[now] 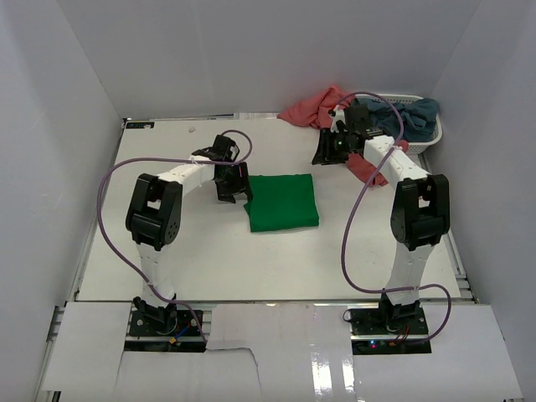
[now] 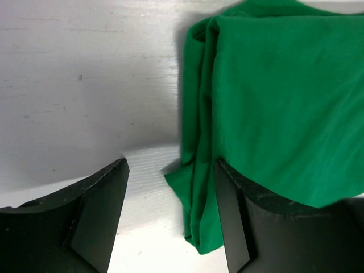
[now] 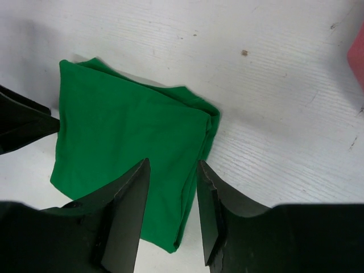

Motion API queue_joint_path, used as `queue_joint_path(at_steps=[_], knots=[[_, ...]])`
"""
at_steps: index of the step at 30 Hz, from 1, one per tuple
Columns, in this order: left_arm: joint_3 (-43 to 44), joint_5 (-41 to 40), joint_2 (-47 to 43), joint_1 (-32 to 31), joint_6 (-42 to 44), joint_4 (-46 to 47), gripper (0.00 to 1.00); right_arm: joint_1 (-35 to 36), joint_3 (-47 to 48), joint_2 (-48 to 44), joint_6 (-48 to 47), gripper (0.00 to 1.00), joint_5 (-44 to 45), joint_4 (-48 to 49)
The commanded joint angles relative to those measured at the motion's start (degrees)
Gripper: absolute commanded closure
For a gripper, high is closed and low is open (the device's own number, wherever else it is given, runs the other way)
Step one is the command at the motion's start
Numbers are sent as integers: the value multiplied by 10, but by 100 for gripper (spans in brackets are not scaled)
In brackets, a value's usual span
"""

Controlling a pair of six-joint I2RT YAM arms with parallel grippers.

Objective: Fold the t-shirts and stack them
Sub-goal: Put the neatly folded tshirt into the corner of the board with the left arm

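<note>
The bright green t-shirt (image 1: 283, 202) lies folded into a flat square in the middle of the table. My left gripper (image 1: 233, 184) is at its left edge with the jaws open. In the left wrist view, the shirt's folded edge (image 2: 199, 187) lies loose between the fingers of that gripper (image 2: 170, 166). My right gripper (image 1: 327, 151) hangs open above and to the right of the shirt. Its wrist view looks down between its spread jaws (image 3: 173, 166) at the green shirt (image 3: 125, 125). The salmon-pink t-shirt (image 1: 314, 109) lies crumpled at the back. The grey-blue t-shirt (image 1: 412, 113) sits in the basket.
A white slatted basket (image 1: 429, 139) stands at the back right corner. Part of the pink cloth (image 1: 368, 169) spreads under my right forearm. White walls close in the table on three sides. My left gripper's fingers (image 3: 23, 122) show at the left edge of the right wrist view.
</note>
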Motion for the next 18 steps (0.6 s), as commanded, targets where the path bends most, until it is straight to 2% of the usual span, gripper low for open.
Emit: queue_joint_path(at_steps=[1, 8, 16, 18], knots=[[-16, 40, -28, 5, -15, 46, 28, -1, -13, -29, -9, 55, -13, 15], [-20, 69, -10, 5, -26, 64, 29, 0, -19, -27, -9, 56, -19, 16], [-53, 4, -64, 17, -49, 69, 33, 0, -17, -22, -11, 56, -23, 15], [-58, 10, -71, 19, -49, 79, 33, -1, -15, -18, -10, 56, -26, 15]])
